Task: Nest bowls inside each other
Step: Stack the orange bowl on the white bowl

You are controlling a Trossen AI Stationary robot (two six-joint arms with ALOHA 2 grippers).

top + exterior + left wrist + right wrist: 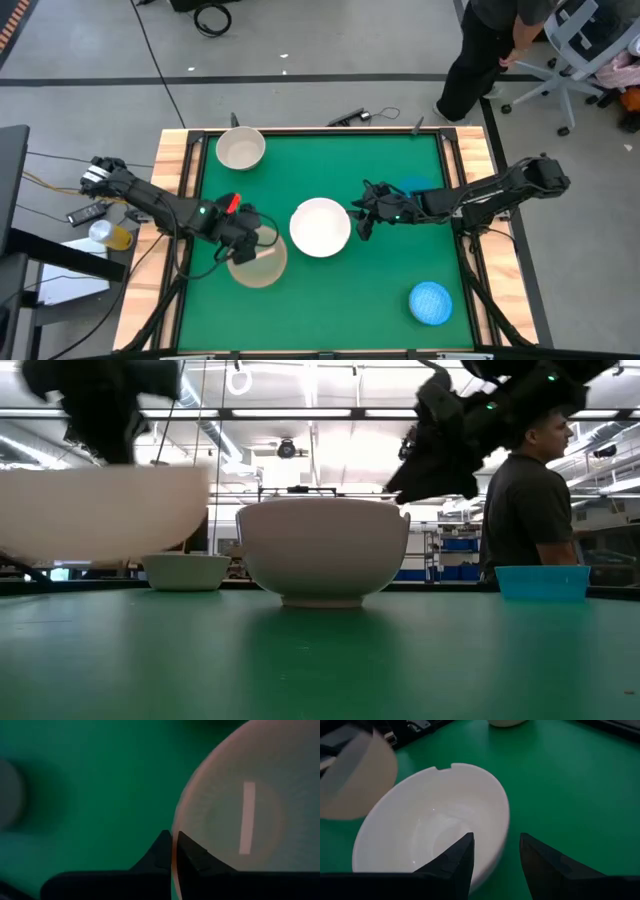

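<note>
Tan bowl [258, 262] rim pinched in left jaws; white bowl [320, 227] just beside spread right jaws.

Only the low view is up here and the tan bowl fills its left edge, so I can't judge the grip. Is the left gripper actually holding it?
Observer: Yes. The left wrist view shows the left gripper shut on the rim of the tan bowl.
Operator: Where is the white bowl relative to it?
Observer: Seen from above, the white bowl sits close beside the tan one, toward the table's centre and on the right arm's side.
Operator: And the right gripper?
Observer: The right gripper is open at the white bowl's rim, one jaw over the inside, the other outside, not clamped.
</note>
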